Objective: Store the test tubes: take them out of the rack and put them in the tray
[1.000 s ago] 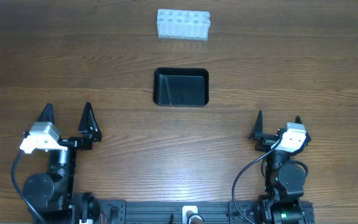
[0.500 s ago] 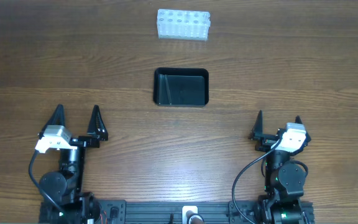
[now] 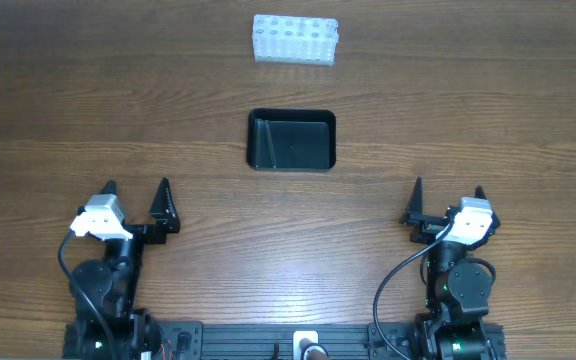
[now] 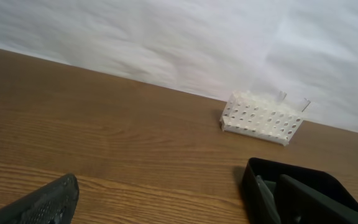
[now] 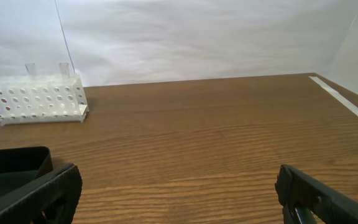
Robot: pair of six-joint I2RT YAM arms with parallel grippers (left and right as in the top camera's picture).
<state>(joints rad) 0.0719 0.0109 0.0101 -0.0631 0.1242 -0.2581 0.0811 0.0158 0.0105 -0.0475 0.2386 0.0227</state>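
A white, hole-dotted rack (image 3: 295, 39) with clear tubes (image 5: 63, 70) stands by the table's (image 3: 488, 100) far edge beyond the black tray (image 3: 330, 140), while the left gripper (image 3: 136, 187) and the right gripper (image 3: 448, 188) both gape apart.

Wooden table (image 3: 488, 110): white perforated rack (image 3: 295, 39) at the far side; black tray (image 3: 251, 140) mid-table, apart from it.

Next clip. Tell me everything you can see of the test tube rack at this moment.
The rack is a white, plastic-looking rectangular block. Its top and long side are perforated with rows of round holes. It stands flat and level on the wooden table, at the far side, beyond the black tray and apart from it. Two clear tubes stand upright in it, toward one end. Nothing but the table and its tubes touches it.
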